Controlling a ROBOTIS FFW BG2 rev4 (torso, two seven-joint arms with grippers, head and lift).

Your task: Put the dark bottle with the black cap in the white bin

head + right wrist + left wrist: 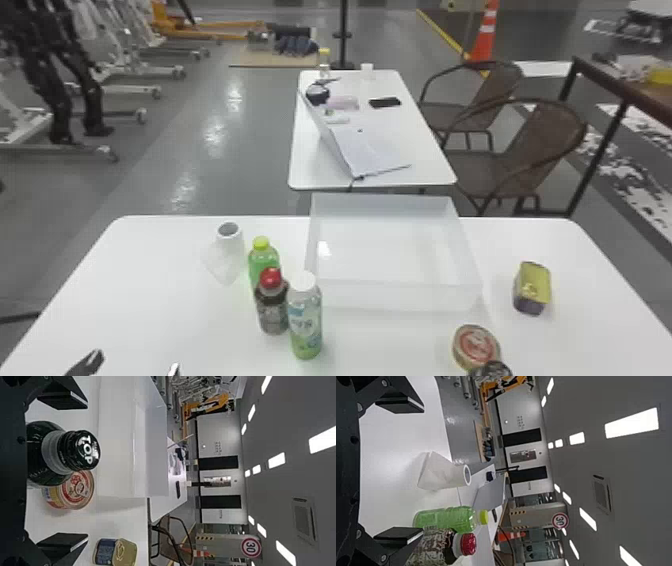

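Dark glossy bottle w/ black cap [36,459]: slip risk.
Prob. stiff, poss. heavy; take mid-body. R. tool [87,471] spread, L. tool [423,470] likewise.

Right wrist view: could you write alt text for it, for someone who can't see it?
An upright dark bottle with a black cap appears between the right gripper's open fingers, near a round tin. Farther off, a white bin and a rectangular tin sit on a white table.

Table [150,310] (white) — bin [390,297], dark bottle [41,461], three more bottles [306,327], two tins [531,290], white paper roll.
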